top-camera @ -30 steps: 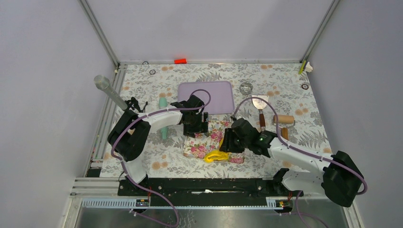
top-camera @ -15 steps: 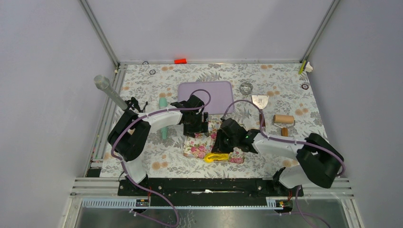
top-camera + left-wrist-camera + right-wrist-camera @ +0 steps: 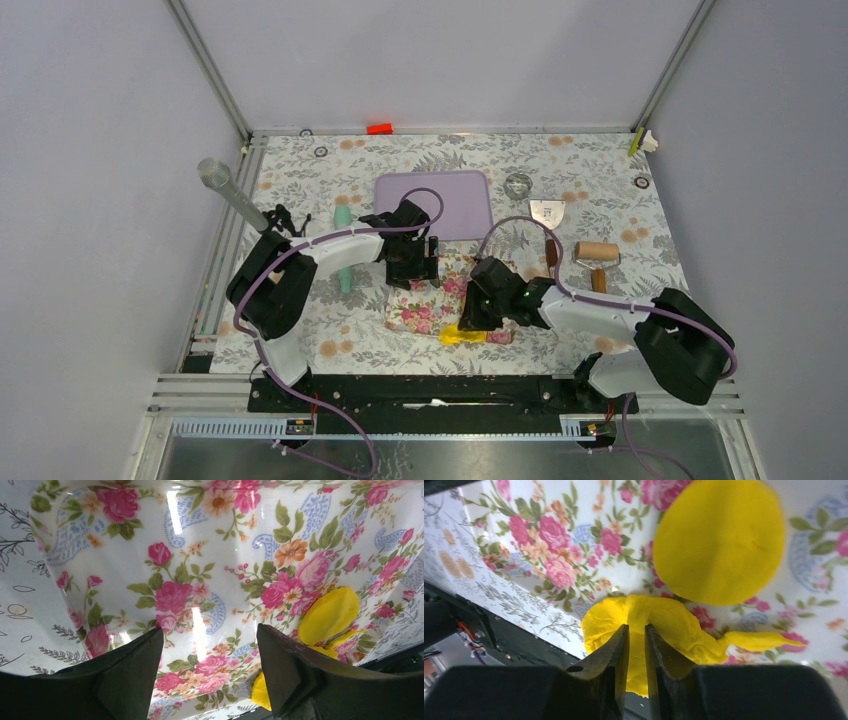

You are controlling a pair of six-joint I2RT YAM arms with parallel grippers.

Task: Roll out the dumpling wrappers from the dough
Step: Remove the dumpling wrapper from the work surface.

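Observation:
A floral board [image 3: 420,305] lies in the middle of the table. On it sits one of the dumpling wrappers [image 3: 719,540], a flat round yellow disc, which also shows in the left wrist view as the disc [image 3: 330,612]. The dough [image 3: 674,625], a rumpled yellow lump, lies at the board's near edge, and the lump [image 3: 468,335] shows from above too. My right gripper [image 3: 636,627] is shut on the dough, with a fold of it pinched between the narrow jaws. My left gripper [image 3: 209,630] hangs open over the board's far part, holding nothing.
A purple mat [image 3: 435,203] lies behind the board. A scraper [image 3: 547,215] and a wooden roller [image 3: 597,255] rest at the right. A green rolling pin [image 3: 344,250] and a grey cylinder [image 3: 230,195] are at the left. A round cutter [image 3: 517,185] sits beside the mat.
My right gripper has come left and down over the dough at the board's near edge, and its jaws have closed in on it. The left arm has stayed still.

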